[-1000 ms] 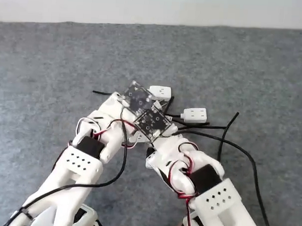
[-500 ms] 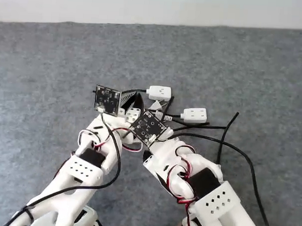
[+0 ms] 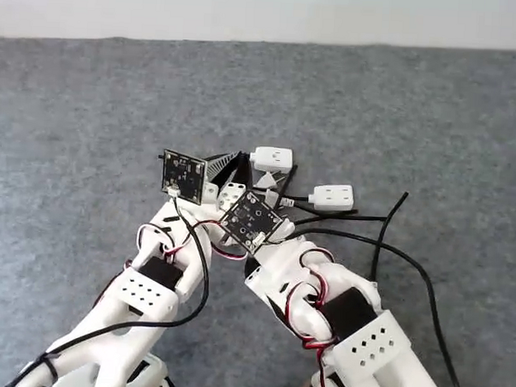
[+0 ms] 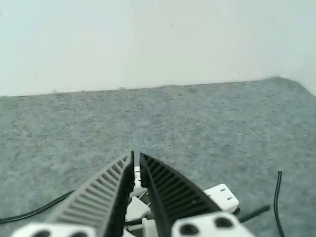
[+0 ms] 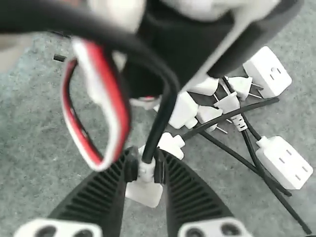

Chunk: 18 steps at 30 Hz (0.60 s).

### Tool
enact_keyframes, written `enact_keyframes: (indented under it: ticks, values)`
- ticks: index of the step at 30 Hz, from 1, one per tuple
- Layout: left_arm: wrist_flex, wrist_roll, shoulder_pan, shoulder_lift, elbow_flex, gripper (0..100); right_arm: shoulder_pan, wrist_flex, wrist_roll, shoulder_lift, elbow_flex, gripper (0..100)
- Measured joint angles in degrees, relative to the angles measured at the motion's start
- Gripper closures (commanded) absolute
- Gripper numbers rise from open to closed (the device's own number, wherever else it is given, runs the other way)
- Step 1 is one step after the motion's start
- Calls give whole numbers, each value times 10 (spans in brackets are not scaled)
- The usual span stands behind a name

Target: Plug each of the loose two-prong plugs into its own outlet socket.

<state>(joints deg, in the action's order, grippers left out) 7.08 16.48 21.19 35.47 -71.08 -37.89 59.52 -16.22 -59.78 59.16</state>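
My left gripper (image 4: 137,159) is raised over the carpet, its dark fingers (image 3: 231,166) aimed toward a white outlet socket (image 3: 272,157) (image 4: 222,195). They stand almost together, and a white plug (image 4: 133,209) shows in the narrow gap. My right gripper (image 5: 144,160) is shut on another white two-prong plug (image 5: 143,190), held low over the carpet with its black cord rising between the fingers. A second outlet socket (image 3: 332,196) (image 5: 285,162) lies to the right. Several loose white plugs (image 5: 210,114) sit bunched between the sockets and the grippers.
Black cords (image 3: 410,251) run from the sockets across the grey carpet (image 3: 89,135) to the right and toward the near edge. The two arms stand close together, and the left arm's red and white wires (image 5: 116,113) hang just in front of my right gripper. A pale wall (image 4: 148,39) rises behind the carpet.
The left arm's wrist has turned almost in place. The right arm has drawn back slightly toward the near edge.
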Motion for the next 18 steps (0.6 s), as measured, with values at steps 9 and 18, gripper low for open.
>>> enact_keyframes:
  ticks: [9,18]
  values:
    - [0,17,-51,0,-18,987,2,-24,89,-2,14,991]
    - [34,85,-193,0,-89,987,33,-184,190,-2,104,991]
